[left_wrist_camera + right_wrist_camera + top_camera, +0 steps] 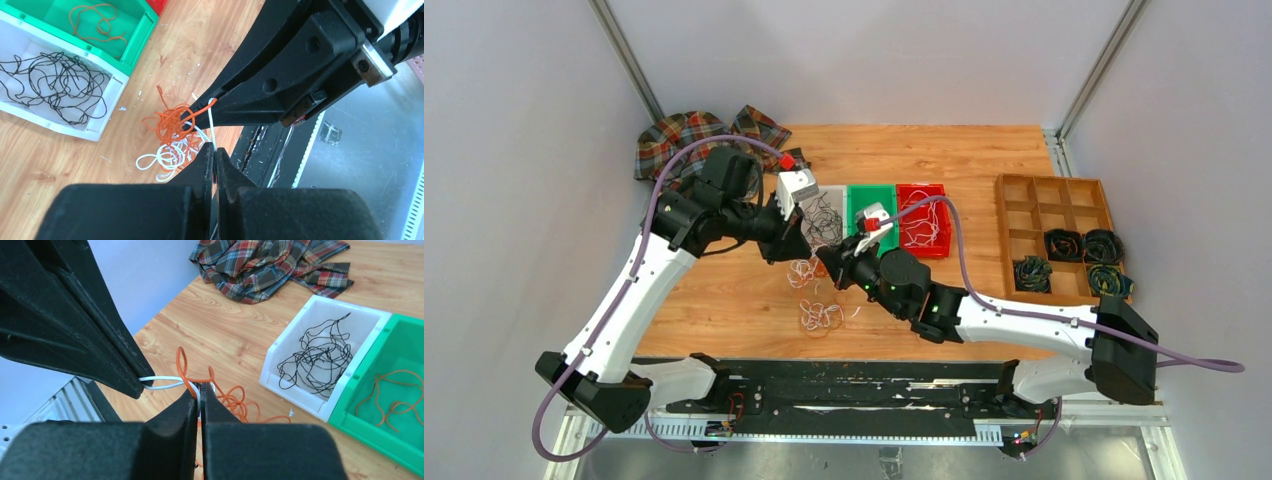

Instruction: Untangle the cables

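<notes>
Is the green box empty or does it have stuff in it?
Not empty: one orange cable lies inside the green bin.

Tangled heap of thin orange and white cables (170,131) on the wooden table (724,300), one white strand (212,125) lifted taut above it, smaller loose heap (821,317) nearby, black cables (55,85) in the white bin (60,125), one orange cable (97,22) in the green bin (75,40), white cables (921,228) in the red bin (921,188).

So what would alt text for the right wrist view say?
The right gripper and left gripper, both shut, almost touch, a white cable stretched between them and orange cable looping up. Behind: a white bin of black cables.
</notes>
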Controlling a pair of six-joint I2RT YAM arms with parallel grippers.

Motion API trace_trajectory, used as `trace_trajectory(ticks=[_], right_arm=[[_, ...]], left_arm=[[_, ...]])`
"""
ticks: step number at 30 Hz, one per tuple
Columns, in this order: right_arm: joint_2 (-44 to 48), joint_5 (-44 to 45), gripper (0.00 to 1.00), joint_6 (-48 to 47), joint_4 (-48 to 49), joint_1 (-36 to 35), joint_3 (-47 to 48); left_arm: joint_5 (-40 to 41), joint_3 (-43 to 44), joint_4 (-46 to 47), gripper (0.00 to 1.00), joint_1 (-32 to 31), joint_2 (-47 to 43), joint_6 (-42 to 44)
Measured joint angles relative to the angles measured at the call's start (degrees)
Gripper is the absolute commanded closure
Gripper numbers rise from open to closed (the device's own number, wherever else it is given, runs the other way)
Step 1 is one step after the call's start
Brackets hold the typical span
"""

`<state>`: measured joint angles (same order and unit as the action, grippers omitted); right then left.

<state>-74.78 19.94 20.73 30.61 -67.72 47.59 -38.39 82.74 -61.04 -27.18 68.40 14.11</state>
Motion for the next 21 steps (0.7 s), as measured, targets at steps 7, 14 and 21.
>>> trace_trajectory(ticks=[7, 14, 21], right_arm=[[4.9, 0.1, 0.99, 2.4, 0.0, 1.0, -2.6], [10.8, 0.0, 0.99, 5.2, -0.3, 1.4, -3.2], [12.9, -0.5, 0.99, 7.4, -0.3, 1.4, -3.5]], left_arm=[[0.2, 0.0, -1.6, 0.46, 0.0, -0.1, 3.4], [0.5, -2.3, -1.9, 0.43, 0.0, -2.2, 6.6], [-1.0, -8.8, 3.5, 0.51, 0.0, -2.6, 0.1]])
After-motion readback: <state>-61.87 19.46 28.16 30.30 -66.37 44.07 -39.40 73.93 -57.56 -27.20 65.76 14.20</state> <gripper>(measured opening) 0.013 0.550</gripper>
